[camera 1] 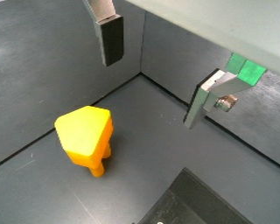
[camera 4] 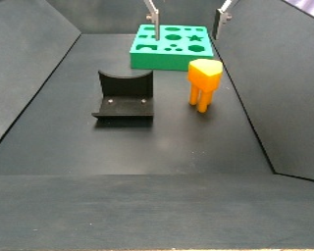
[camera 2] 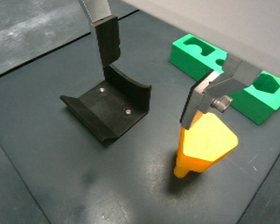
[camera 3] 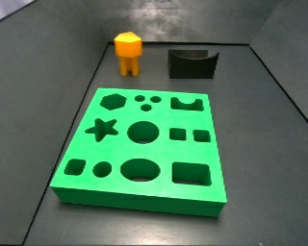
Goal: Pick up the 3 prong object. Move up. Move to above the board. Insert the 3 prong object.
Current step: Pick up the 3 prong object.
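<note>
The 3 prong object [camera 3: 128, 50] is an orange peg block standing upright on its thin legs on the dark floor, and it shows in both wrist views [camera 1: 84, 136] [camera 2: 206, 144] and in a side view [camera 4: 204, 80]. The board [camera 3: 150, 144] is a bright green slab with shaped cutouts, lying flat, also visible in a side view [camera 4: 173, 44] and a wrist view [camera 2: 230, 66]. My gripper [camera 4: 188, 18] is open and empty, raised above the floor [camera 1: 152, 92] [camera 2: 147, 92]. The orange block stands off to one side of the fingers [camera 2: 201, 101], not between them.
The dark fixture [camera 2: 108, 109] with a curved notch stands on the floor beside the orange block, seen in both side views [camera 3: 191, 62] [camera 4: 123, 96]. Sloping grey walls [camera 4: 42, 88] enclose the floor on all sides.
</note>
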Robot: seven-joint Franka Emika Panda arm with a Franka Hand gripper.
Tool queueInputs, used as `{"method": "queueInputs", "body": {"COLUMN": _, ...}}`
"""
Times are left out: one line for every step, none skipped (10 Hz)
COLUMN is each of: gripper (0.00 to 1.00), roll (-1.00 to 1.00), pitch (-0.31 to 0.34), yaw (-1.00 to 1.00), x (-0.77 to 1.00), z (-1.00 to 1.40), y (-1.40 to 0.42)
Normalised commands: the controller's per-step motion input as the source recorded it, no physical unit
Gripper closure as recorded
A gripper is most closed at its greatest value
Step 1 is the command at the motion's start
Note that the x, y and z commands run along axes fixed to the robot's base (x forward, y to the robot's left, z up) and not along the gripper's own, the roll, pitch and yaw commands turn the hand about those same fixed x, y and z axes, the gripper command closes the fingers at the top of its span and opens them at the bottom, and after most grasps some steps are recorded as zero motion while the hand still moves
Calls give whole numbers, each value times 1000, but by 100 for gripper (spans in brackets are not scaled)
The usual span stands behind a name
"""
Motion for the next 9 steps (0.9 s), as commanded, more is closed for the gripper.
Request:
{"method": "queueInputs", "body": {"gripper": 0, "roll": 0, "pitch": 0, "yaw": 34, "x": 51, "z": 0, "y": -134}}
{"method": "queueInputs", "body": {"gripper": 0, "roll": 7, "pitch": -134, "yaw": -503, "x": -466, "z": -300, "y": -191}}
{"method": "queueInputs", "body": {"gripper": 0, "roll": 0, "pitch": -34, "yaw": -1000, "x": 0, "z": -400, "y": 0}}
{"method": "queueInputs", "body": {"gripper": 0, "roll": 0, "pitch": -21, "yaw": -1000, "x": 0, "z": -409, "y": 0}}
{"method": "queueInputs", "body": {"gripper": 0, "roll": 0, "pitch": -17, "yaw": -1000, "x": 0, "z": -409, "y": 0}}
{"method": "queueInputs", "body": {"gripper": 0, "roll": 0, "pitch": -16, "yaw": -1000, "x": 0, "z": -411, "y": 0}}
{"method": "queueInputs", "body": {"gripper": 0, "roll": 0, "pitch": -16, "yaw": -1000, "x": 0, "z": -411, "y": 0}}
{"method": "queueInputs", "body": {"gripper": 0, "roll": 0, "pitch": -19, "yaw": -1000, "x": 0, "z": -411, "y": 0}}
{"method": "queueInputs", "body": {"gripper": 0, "roll": 0, "pitch": -11, "yaw": -1000, "x": 0, "z": -411, "y": 0}}
